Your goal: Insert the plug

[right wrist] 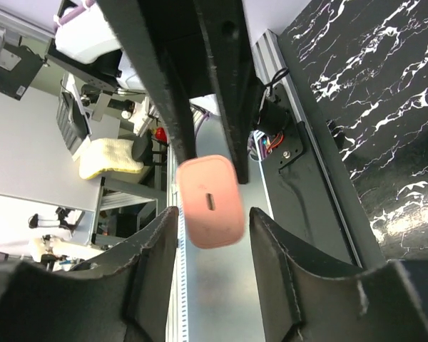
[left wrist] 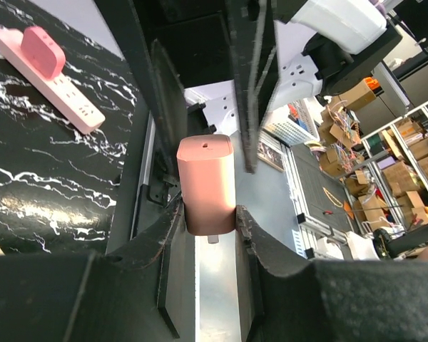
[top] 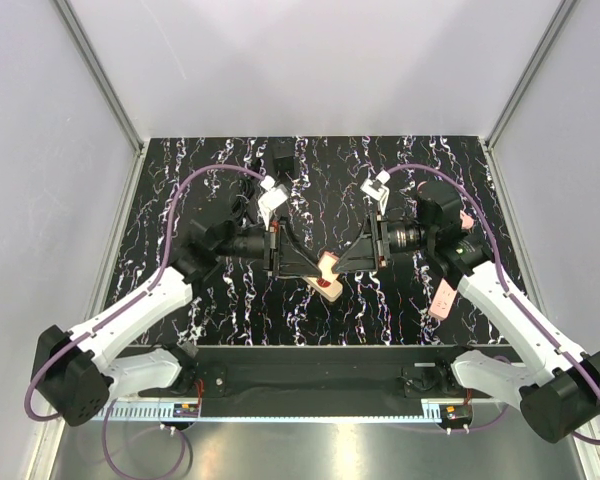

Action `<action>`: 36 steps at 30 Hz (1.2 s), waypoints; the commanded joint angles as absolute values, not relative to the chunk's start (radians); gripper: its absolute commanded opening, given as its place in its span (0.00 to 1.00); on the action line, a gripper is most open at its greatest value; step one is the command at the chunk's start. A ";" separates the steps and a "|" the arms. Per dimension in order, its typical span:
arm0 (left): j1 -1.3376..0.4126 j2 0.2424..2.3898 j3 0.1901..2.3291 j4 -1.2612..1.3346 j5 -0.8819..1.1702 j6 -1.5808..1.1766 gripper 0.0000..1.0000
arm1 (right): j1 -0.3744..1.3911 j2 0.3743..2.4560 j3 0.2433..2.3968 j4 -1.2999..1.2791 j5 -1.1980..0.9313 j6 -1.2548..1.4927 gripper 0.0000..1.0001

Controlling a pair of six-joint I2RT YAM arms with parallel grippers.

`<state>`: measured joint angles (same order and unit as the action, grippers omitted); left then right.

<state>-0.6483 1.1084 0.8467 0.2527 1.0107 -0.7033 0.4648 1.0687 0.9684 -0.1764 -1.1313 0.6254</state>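
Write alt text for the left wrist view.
The left tool clamps a salmon-pink boxy plug between its two dark fingers, in the centre of the frame. At the upper left a pale pink power strip lies on the black, white-veined table, with cluttered shelving out of focus at the right.

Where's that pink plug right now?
Top view, mid-table: the plug sits clamped in the left gripper, with the right gripper open on either side of it.
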 commanded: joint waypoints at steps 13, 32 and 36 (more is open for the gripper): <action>-0.623 1.175 0.988 0.001 0.982 -0.556 0.93 | 0.477 1.074 1.008 -0.296 -1.043 0.508 0.00; -0.109 1.161 0.870 -0.390 0.453 -0.454 0.99 | 0.666 1.256 0.936 -0.391 -0.152 0.324 0.00; -0.109 1.155 0.871 -0.391 0.469 -0.446 0.99 | 0.673 1.235 0.872 -0.298 -0.103 0.344 0.00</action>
